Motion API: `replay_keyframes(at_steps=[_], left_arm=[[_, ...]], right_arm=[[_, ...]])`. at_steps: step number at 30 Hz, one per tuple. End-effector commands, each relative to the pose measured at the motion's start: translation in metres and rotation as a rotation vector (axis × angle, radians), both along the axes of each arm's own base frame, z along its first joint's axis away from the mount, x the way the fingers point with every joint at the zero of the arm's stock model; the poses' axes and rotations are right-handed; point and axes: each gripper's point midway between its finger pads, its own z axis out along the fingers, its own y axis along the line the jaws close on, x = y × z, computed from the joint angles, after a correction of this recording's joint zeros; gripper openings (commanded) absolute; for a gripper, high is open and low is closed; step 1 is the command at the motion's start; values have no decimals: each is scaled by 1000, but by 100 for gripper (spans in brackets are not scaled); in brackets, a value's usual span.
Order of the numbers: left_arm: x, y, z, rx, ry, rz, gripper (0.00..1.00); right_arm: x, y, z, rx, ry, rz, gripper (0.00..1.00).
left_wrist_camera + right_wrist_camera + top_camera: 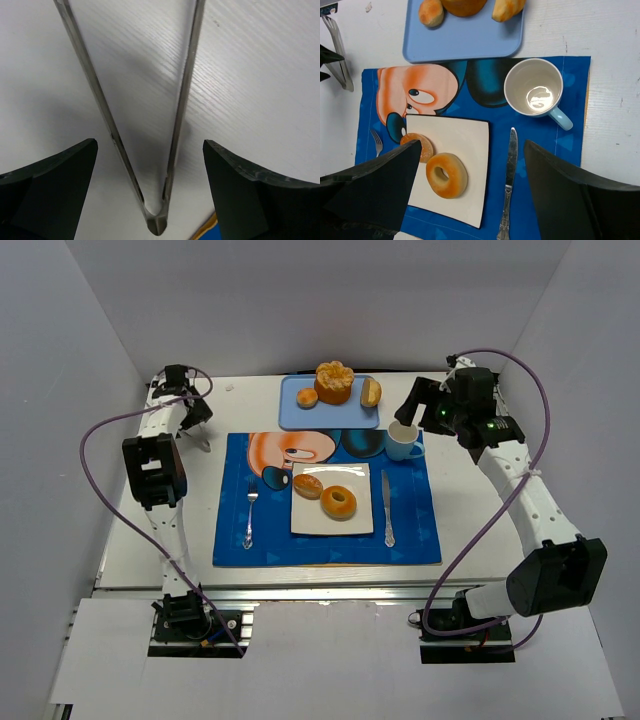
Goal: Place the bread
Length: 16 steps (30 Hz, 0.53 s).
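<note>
A Mickey Mouse placemat (415, 530) lies at the centre of the white bench (470, 530), and a white square plate (355, 475) sits at its middle. Two breads are on that plate: a bread roll (308, 485) at 10 o'clock and a bagel (339, 502) at the middle, touching or nearly so. A fork (249, 512) lies on the mat at the plate's 9 o'clock and a knife (387, 505) at its 3 o'clock. A light blue mug (403, 443) stands on the mat's 1 o'clock corner. A blue tray (345, 418) rests at the mat's 12 o'clock edge and carries more bread: a small round roll (307, 397) at 9 o'clock, a large lobed loaf (334, 382) at 12 and an oblong roll (371, 392) at 3

The left gripper (150, 145) is at the mat's 10 o'clock, off the cloth, with its fingers spread wide on either side of metal tongs (182, 110) and touching neither arm. The tongs lie on the bench, hinge end toward the wrist. The right gripper (472, 145) hovers at about 1 o'clock, by the mug, its fingers parted and holding nothing
</note>
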Motion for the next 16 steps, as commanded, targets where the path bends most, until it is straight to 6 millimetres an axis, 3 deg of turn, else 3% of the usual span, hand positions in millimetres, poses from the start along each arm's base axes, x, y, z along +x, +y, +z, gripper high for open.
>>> replay_keyframes(at_steps=[1,4,5,6,8,9,11,12,14,15,16], left_arm=[[13,-11,66,-14,-120,-46,98],[8,-14,118,-19,-183,-42,98],[1,-16,155,-28,-248,-33,98],[-5,-18,172,-37,-274,-25,98],[-23,-22,206,-66,-339,9,98],[-46,-24,235,-66,-397,21,98],[-73,-28,257,-96,-472,63,98],[-103,-33,269,-109,-534,68,98],[-132,-43,273,-161,-584,75,98],[-160,-49,272,-184,-609,84,98],[-173,-54,269,-203,-613,79,98]], right_arm=[[0,4,24,21,-45,8,89],[-1,6,36,31,-59,27,89],[-2,8,38,31,-60,38,89],[-3,7,44,26,-59,43,89],[-6,6,47,24,-61,44,89],[-8,5,47,20,-58,43,89],[-15,6,52,25,-80,59,89],[-16,7,51,29,-81,63,89],[-24,7,47,38,-75,71,89],[-28,7,38,42,-53,72,89],[-31,9,35,45,-50,82,90]])
